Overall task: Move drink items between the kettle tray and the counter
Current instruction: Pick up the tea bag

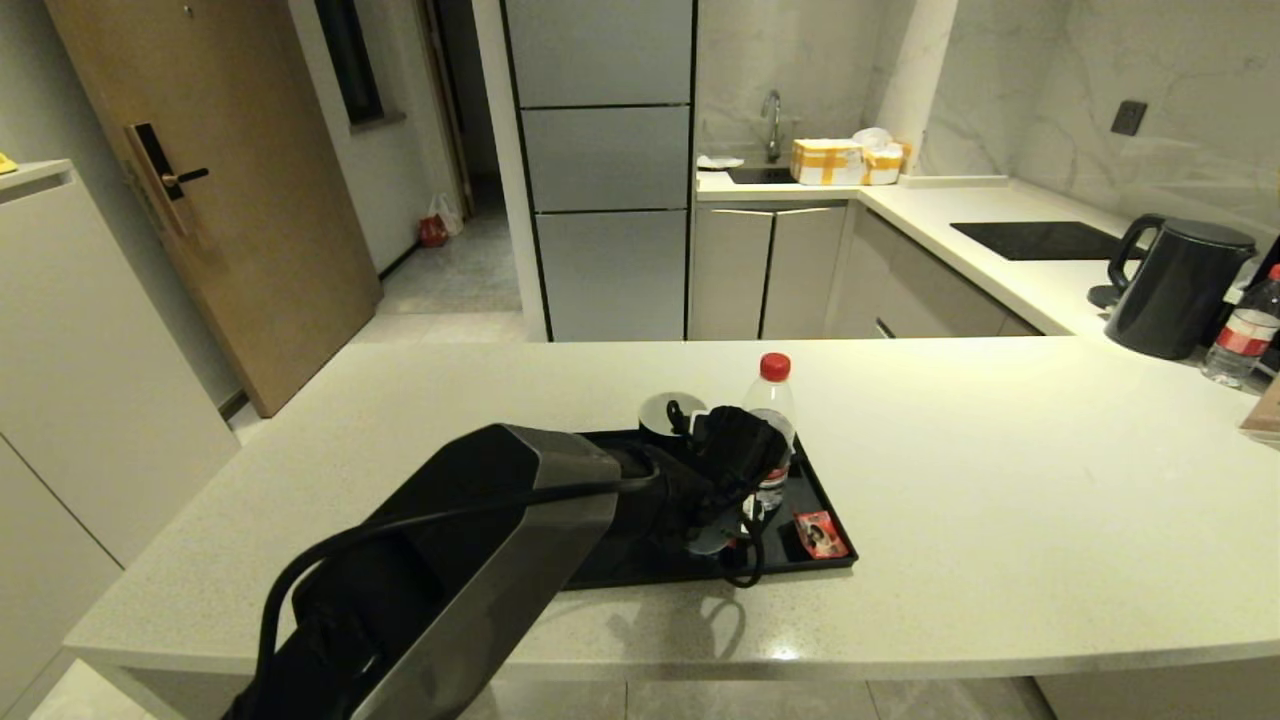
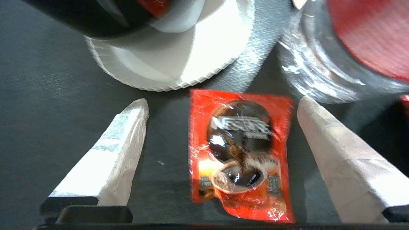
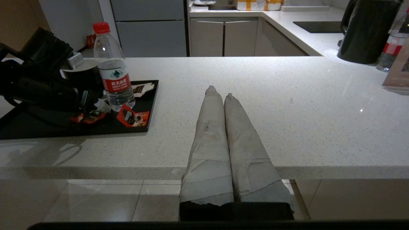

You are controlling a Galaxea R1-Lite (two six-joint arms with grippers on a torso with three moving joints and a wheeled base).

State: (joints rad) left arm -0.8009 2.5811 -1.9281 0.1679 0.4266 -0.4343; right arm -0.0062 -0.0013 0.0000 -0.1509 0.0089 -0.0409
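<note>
Left arm first: the left gripper point(image 2: 220, 159) hangs low over the kettle tray point(image 1: 815, 490), fingers spread wide apart and holding nothing, with a red sachet point(image 2: 241, 153) lying flat on the tray floor squarely between them. This looks like the pick of a sachet, about to close. The call now, as I read it, is a short straight drop and a pinch across the packet's narrow width, because a flat foil packet gives little to grab.

It is tight in there. The black mug point(image 1: 668, 412) on its white paper coaster point(image 2: 179, 57) sits just beyond one fingertip, and the water bottle point(image 1: 772, 425), red cap up, stands just beside the other finger point(image 2: 338, 159). A sideways drift could nudge the bottle over.

Moving right, a second red sachet point(image 1: 820, 533) lies near the tray's front right corner, close to the low rim, and another pale packet point(image 3: 142, 89) rests behind the bottle.

Beyond the rim, the counter point(image 1: 1000, 480) runs wide and bare toward the black kettle point(image 1: 1180, 290) and a second bottle point(image 1: 1243, 332) at the far right: plenty of room to set things down.

The right gripper point(image 3: 219, 92) waits parked off the counter's front edge, fingers pressed together, carrying nothing.
</note>
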